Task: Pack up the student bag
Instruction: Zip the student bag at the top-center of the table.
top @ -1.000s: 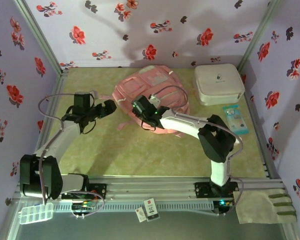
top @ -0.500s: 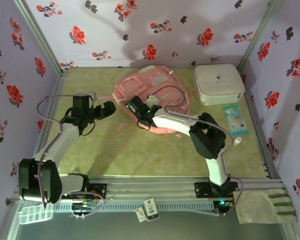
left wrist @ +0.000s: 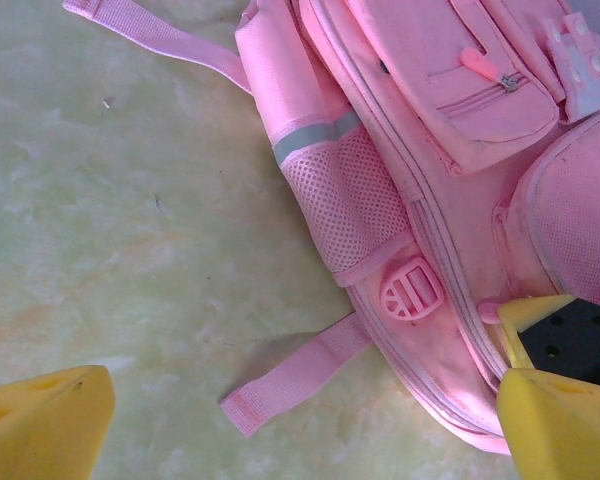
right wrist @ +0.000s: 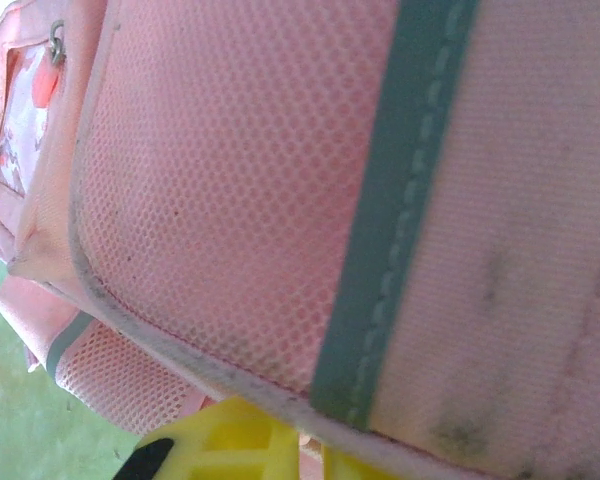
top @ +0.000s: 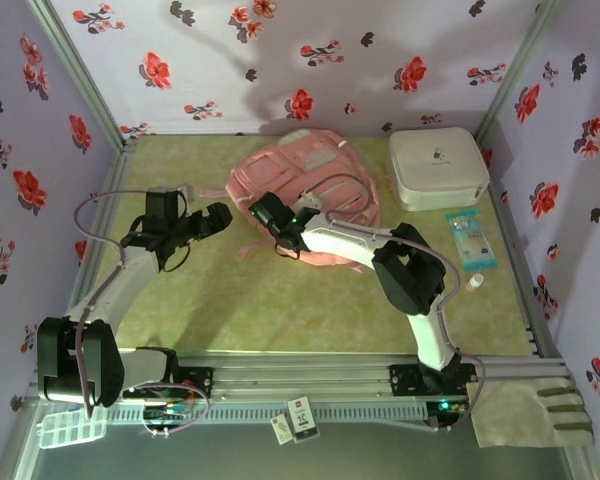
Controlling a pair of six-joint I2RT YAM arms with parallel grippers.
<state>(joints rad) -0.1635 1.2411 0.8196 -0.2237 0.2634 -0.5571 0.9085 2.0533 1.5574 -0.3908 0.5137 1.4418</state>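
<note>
Flowered walls ring the green surface (top: 230, 300); the bag (top: 315, 175) lies flat at centre-back. It looks soft, floppy and light, best taken by a strap or seam. The right gripper (top: 263, 210) is closed at its left edge, and the left gripper (top: 220, 214) is wide open beside it.

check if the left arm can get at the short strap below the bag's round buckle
Probably yes: the left pincer is open and the strap lies flat on bare table just ahead of it, clear of the right pincer at the edge of the bag.
</note>
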